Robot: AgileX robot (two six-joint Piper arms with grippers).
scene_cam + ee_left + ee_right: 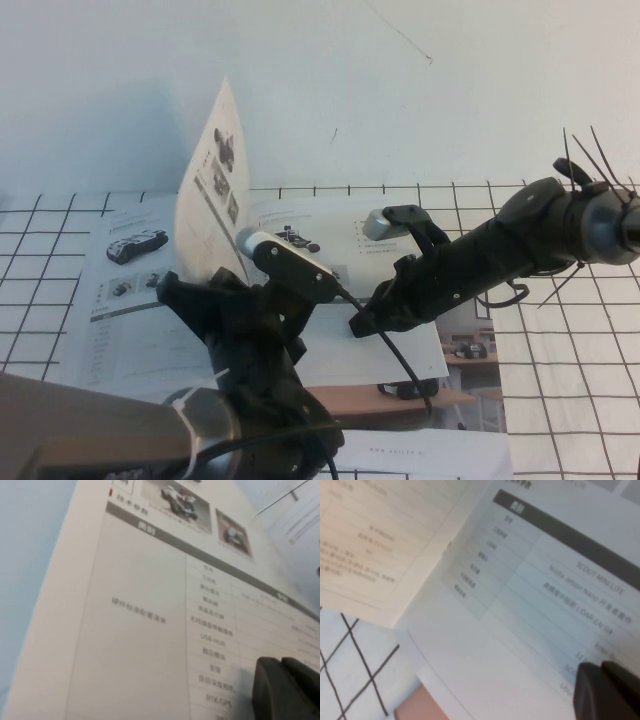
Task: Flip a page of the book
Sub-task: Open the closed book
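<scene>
The book (125, 310) lies open on the gridded table. One page (212, 165) stands nearly upright above the spine, printed with robot photos and a grey bar. My left gripper (168, 288) is held up beside that page, its arm rising from the near edge. In the left wrist view its fingers (295, 690) are shut right in front of the page's table (150, 610); whether they pinch the paper I cannot tell. My right gripper (358, 325) reaches in from the right and rests shut over the right-hand page (530, 595); its fingers (612, 692) are pressed together.
Under the book lies another booklet (470, 355) with a photographic room cover, sticking out at the near right. A white mat with a black grid (570, 380) covers the table. A pale wall (400, 90) stands behind.
</scene>
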